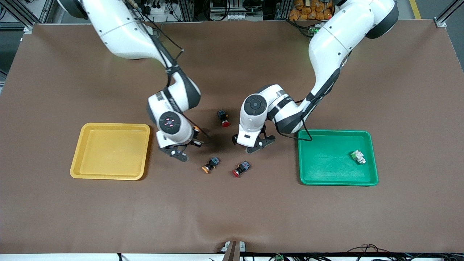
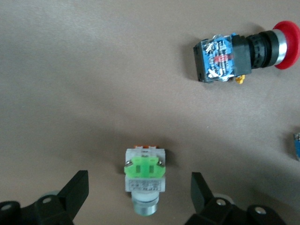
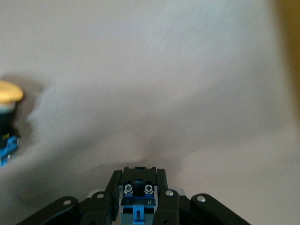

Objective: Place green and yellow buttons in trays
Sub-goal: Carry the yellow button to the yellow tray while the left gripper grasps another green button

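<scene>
My right gripper (image 1: 186,146) (image 3: 137,183) is shut on a black-and-blue switch (image 3: 137,190) with an orange-yellow cap (image 1: 196,128), above the cloth between the yellow tray (image 1: 110,150) and the second yellow-capped button (image 1: 211,164) (image 3: 7,96). My left gripper (image 1: 253,143) (image 2: 138,187) is open, low over a whitish-grey button with green parts (image 2: 144,171); its fingers stand apart on either side, not touching. The gripper hides this button in the front view. The green tray (image 1: 326,170) holds one green-and-white button (image 1: 358,156). The yellow tray holds nothing.
Two red-capped black-and-blue switches lie on the brown cloth: one (image 1: 241,169) beside the loose yellow button, one (image 1: 224,118) (image 2: 243,51) between the two arms. The yellow tray's edge (image 3: 288,47) shows in the right wrist view.
</scene>
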